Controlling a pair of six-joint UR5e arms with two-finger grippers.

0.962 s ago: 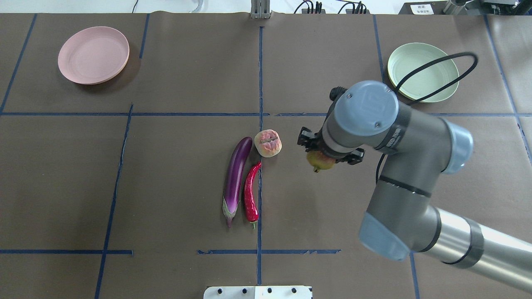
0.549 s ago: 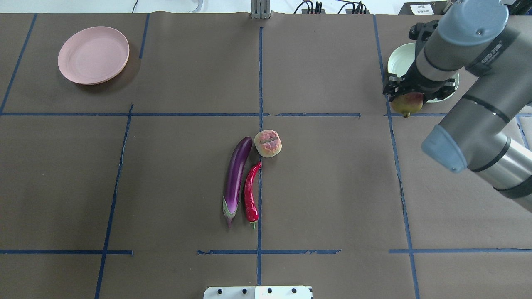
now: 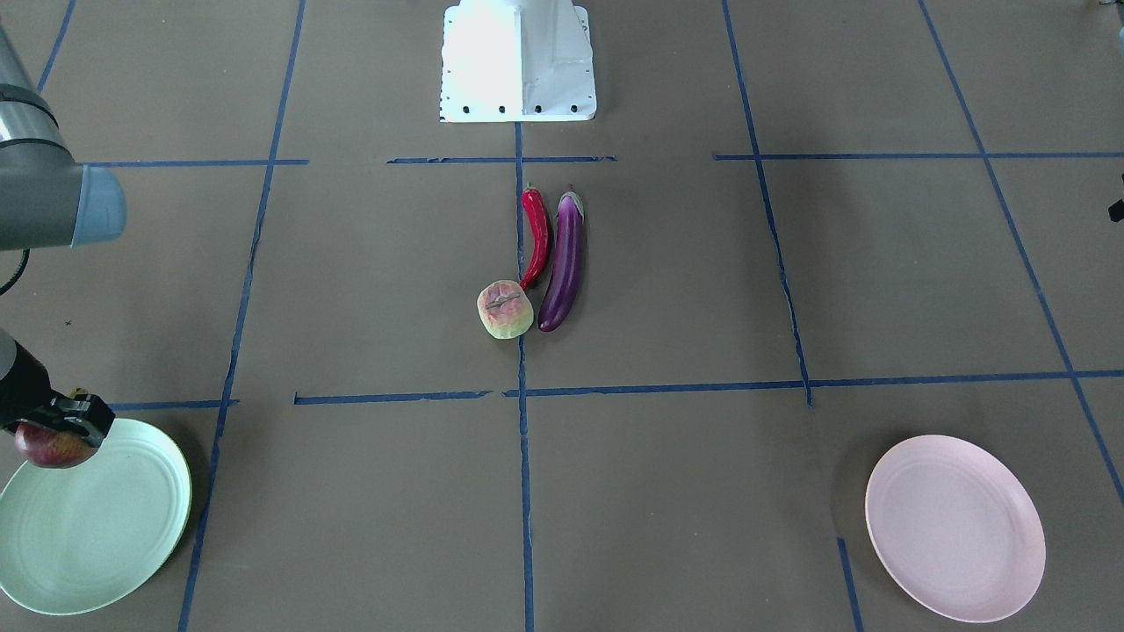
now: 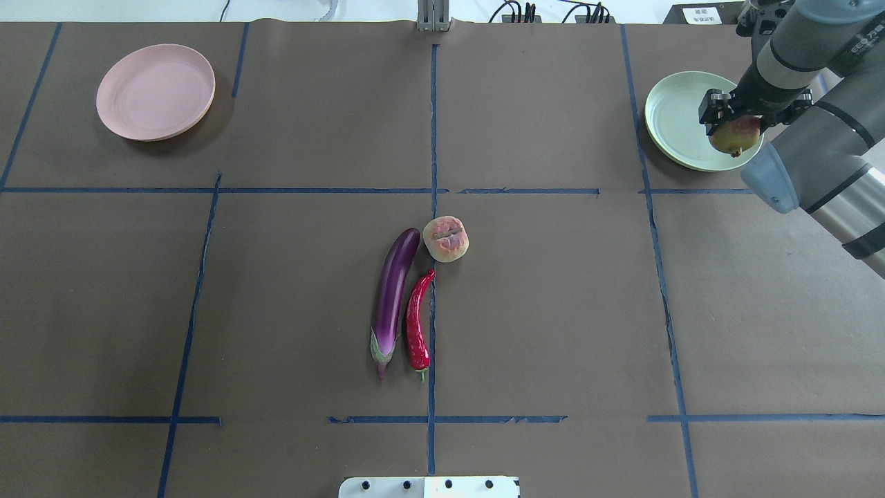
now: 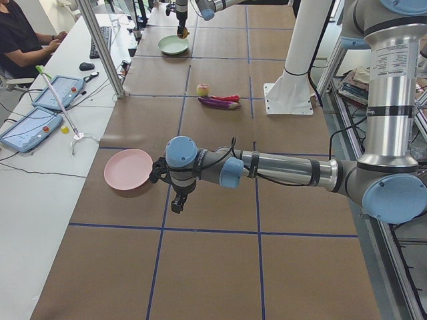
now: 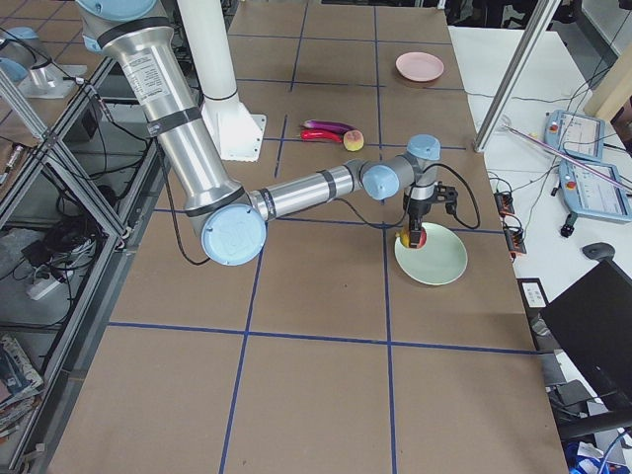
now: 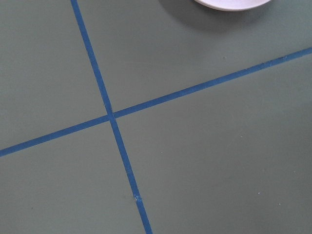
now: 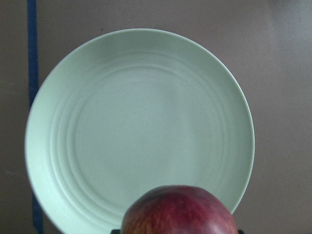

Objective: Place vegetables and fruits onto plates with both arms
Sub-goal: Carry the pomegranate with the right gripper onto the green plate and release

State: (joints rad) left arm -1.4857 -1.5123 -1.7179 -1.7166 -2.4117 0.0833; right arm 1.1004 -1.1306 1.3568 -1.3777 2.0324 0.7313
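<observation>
right jaws grip the dark-red fruit (image 4: 736, 135) above the green plate (image 4: 671, 117), at its robot-side rim. left jaws: open, empty.

- The eggplant (image 4: 394, 297), long, glossy and purple, lies flat at the table's centre with its greenish cap toward the robot.
- The red chili pepper (image 4: 417, 325), shorter and curved, lies just beside the eggplant on the robot's right, its thin tip reaching the pale fruit.
- The pale yellow-green, pink-blushed fruit (image 4: 446, 238) sits creased top up, beside the eggplant's rounded far end.
- The dark-red fruit (image 4: 735, 135) with yellow-green patches is clamped in the right gripper (image 4: 743, 119), over the mint plate's robot-side rim.
- The mint green plate (image 4: 674, 121) lies flat at the far right.
- The pink plate (image 4: 155, 90) lies flat at the far left.
</observation>
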